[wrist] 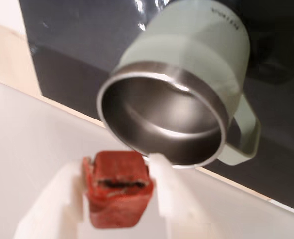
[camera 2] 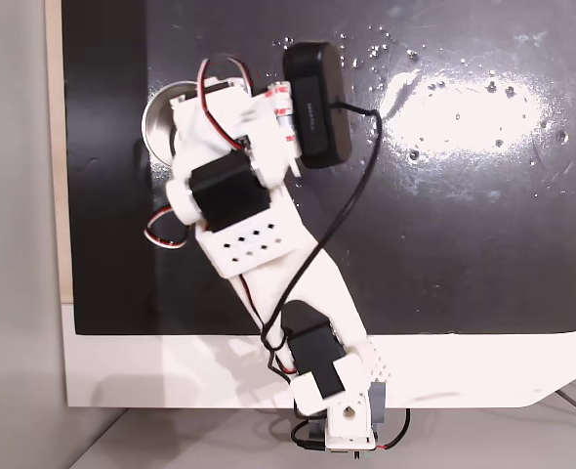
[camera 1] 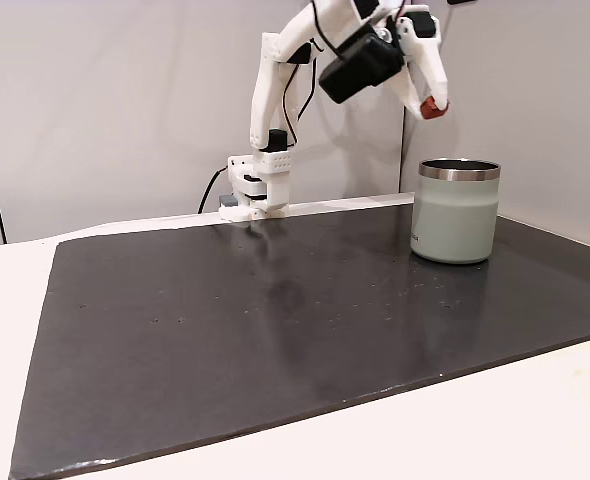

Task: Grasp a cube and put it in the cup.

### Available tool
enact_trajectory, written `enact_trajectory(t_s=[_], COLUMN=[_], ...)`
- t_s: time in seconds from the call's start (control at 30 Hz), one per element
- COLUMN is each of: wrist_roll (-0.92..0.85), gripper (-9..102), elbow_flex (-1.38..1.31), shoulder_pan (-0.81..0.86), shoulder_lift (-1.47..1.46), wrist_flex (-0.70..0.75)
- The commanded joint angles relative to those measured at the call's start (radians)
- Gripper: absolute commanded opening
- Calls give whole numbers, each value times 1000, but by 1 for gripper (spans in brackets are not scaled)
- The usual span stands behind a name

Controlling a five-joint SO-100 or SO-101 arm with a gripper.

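Claw: gripper (wrist: 118, 191) clamped on the cube (wrist: 118, 189), white fingers (wrist: 164, 186) pressing it from both sides in the wrist view.
Cube place: held in the air, above the cup (camera 1: 457, 211) and a little toward its left rim in a fixed view (camera 1: 433, 107); in the wrist view it sits just below the open mouth.
Cup place: upright on the dark mat (camera 1: 275, 330), near the mat's right edge in that fixed view; inside looks bare steel with nothing in it. The wrist view shows a handle (wrist: 246, 137) on its side.
Top-down fixed view: arm (camera 2: 249, 244) leans over the cup (camera 2: 161, 112), covering most of its mouth.
Risk, early release: the cube seems nearer the rim than the centre, so letting go now could bounce it off the steel band onto the mat.
Risk, descent: lowering off-centre could knock a finger against the rim and shove or tip the cup.
Risk, grip: the cube's top face looks cracked and worn; it might stick to a finger or drop askew.
Count: one cube, one cup, one arm.
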Motion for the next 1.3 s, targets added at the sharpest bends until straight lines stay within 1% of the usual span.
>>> enact_trajectory(t_s=[0.0, 0.17, 0.47, 0.5, 0.6, 0.73, 1.27], wrist_roll=[-26, -43, -49, -49, -60, -60, -66], gripper=[0, 0, 1, 3, 18, 24, 24], elbow_flex=[-75, -121, -146, -146, -146, -146, -129], shoulder_pan=[-41, -77, -87, -91, -106, -127, -110], shoulder_lift=[-15, -81, -112, -112, -114, -112, -32], wrist_flex=[-25, -31, -32, -32, -32, -28, -9])
